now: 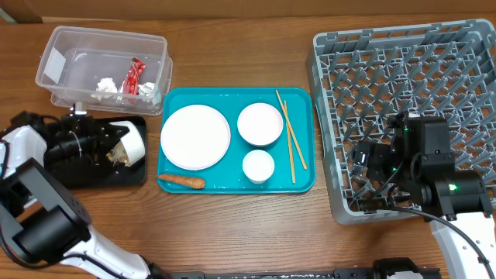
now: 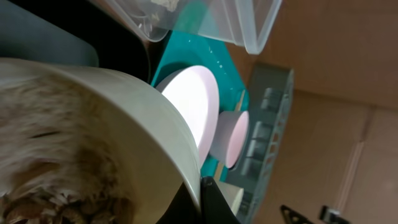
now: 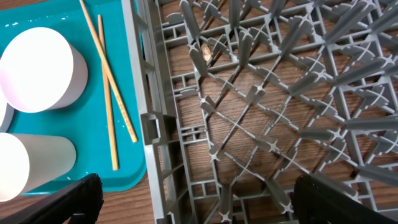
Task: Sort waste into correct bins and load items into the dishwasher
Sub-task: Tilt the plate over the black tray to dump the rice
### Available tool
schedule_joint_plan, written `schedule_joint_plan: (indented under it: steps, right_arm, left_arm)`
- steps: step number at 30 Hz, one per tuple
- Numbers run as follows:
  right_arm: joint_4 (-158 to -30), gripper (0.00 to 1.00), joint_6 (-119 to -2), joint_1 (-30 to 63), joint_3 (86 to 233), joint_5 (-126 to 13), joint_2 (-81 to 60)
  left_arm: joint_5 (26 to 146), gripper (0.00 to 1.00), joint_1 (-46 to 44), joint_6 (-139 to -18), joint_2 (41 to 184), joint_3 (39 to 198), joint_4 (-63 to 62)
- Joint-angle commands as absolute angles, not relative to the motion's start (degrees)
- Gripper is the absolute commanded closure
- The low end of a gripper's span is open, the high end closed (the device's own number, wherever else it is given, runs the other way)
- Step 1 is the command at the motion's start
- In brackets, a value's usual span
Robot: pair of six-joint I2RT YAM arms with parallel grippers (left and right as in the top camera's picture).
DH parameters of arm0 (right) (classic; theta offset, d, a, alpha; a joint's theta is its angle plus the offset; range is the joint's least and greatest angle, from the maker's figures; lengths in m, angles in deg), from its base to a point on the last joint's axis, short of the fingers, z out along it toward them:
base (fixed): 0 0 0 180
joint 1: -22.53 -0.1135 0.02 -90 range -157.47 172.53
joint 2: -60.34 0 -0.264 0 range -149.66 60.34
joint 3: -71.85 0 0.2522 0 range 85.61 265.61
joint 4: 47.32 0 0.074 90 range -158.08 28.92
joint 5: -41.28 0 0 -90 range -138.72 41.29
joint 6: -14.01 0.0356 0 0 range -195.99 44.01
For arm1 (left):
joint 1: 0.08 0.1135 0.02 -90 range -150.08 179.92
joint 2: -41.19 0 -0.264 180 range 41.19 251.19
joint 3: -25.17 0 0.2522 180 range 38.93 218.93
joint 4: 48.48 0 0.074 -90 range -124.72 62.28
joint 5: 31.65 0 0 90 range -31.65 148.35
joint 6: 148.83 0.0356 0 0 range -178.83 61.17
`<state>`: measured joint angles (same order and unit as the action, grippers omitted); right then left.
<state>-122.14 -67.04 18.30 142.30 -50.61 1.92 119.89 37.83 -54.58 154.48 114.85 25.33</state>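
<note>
Near the left edge of the desk (image 1: pixel 232 225), the left tool (image 1: pixel 115 146) grips a tilted white bowl (image 1: pixel 133 139) with food scraps (image 2: pixel 50 149) inside, over the black tray (image 1: pixel 132 175). The right tool (image 3: pixel 199 202) stands wide apart above the dish rack (image 1: pixel 403 70), at the right edge.

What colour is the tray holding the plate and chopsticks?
Teal; the tray shows best in the overhead view.

You're at a robot test bench staged as a kitchen: wooden table (image 1: pixel 232 225), teal tray (image 1: pixel 177 98), grey dish rack (image 1: pixel 411 70) right of the tray, clear tub (image 1: pixel 77 66) off its far-left corner.
</note>
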Motion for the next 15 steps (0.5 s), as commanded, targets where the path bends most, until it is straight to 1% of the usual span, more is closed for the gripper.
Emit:
schedule_joint_plan:
  steps: [1,5,9,15]
  right_arm:
    - [-121.88,0.00,-66.97,18.14,144.13,-50.04,2.45]
    - [-121.88,0.00,-66.97,18.14,144.13,-50.04,2.45]
    - [-121.86,0.00,-66.97,18.14,144.13,-50.04,2.45]
    - [-121.88,0.00,-66.97,18.14,144.13,-50.04,2.45]
  left_arm:
    - [131.63,0.96,39.63,-51.78,158.29,114.78,26.86]
    - [136.39,0.96,40.87,-50.49,160.45,114.78,29.81]
    - [138.82,0.96,41.20,-50.69,160.91,114.78,32.02]
    - [146.07,0.96,41.26,-52.17,160.91,114.78,35.01]
